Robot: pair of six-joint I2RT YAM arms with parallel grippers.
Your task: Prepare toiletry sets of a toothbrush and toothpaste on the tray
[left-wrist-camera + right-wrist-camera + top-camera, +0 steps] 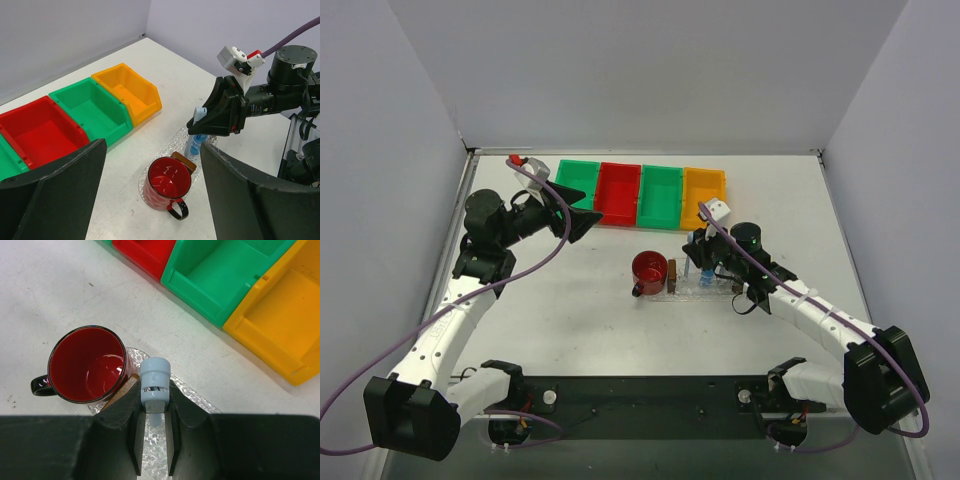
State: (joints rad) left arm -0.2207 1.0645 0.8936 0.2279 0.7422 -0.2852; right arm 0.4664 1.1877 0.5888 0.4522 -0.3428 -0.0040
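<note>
My right gripper (705,258) is shut on a slim, pale blue stick with a silver ring. It holds the stick upright over the clear tray. The tray's brown end block (184,161) stands next to the red cup and also shows in the right wrist view (125,390) and the top view (673,273). My left gripper (586,222) is open and empty, raised above the table left of the cup, near the bins. I see no toothbrush or tube for sure.
A red cup (649,270) with a black handle stands on the clear bubbly tray. A row of bins lies behind: green (580,183), red (618,192), green (660,195), orange (703,188). Grey walls enclose the table.
</note>
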